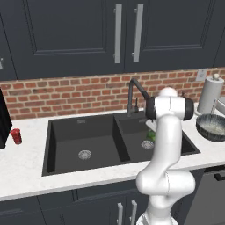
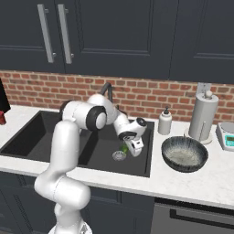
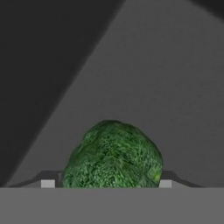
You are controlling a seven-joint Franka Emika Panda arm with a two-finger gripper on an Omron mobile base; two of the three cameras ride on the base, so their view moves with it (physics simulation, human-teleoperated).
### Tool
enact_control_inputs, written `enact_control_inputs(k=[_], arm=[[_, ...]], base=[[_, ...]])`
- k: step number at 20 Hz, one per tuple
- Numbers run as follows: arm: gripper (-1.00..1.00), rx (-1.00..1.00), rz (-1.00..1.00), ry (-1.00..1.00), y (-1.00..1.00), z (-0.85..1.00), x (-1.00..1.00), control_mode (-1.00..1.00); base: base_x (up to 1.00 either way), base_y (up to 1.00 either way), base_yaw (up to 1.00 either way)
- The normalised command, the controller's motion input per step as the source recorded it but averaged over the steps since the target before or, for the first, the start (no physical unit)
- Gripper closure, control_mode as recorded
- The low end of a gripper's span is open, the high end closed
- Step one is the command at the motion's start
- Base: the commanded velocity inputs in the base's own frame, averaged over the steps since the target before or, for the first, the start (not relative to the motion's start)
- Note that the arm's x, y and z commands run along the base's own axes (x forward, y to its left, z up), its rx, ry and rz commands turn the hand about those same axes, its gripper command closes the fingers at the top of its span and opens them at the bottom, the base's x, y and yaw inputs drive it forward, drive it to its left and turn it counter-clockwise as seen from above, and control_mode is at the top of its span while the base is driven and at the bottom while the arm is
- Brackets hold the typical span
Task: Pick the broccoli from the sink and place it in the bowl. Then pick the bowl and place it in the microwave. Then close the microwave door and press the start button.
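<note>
The broccoli, a lumpy bright-green floret, lies on the floor of the right basin of the black sink, near the round drain. It shows as a green patch beside my arm and beside the hand. My gripper reaches down into that basin. In the hand view the gripper is open and straddles the floret, one fingertip a little off its left side, the other close against its right. The bowl stands empty on the counter right of the sink. The microwave is out of view.
The dark faucet rises behind the basin divider. A paper towel roll, a soap bottle and a small scale stand behind the bowl. A red cup and a dark box edge sit far left.
</note>
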Motion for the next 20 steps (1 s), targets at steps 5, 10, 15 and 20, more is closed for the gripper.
enact_control_inputs(k=[5, 10, 15, 20], arm=[[1.0, 0.03, -0.06, -0.36, 0.0, 0.81, -0.64, -1.0], [1.0, 0.05, -0.03, -0.31, 0.0, 0.95, -0.63, -1.0], [1.0, 0.1, -0.03, -0.21, 0.0, 1.0, -0.47, -1.0], [1.0, 0.12, -0.01, -0.13, -0.06, 1.0, -0.43, -1.0]], base=[[0.0, 0.0, 0.0], [0.0, 0.0, 0.0], [0.0, 0.0, 0.0], [0.0, 0.0, 0.0]])
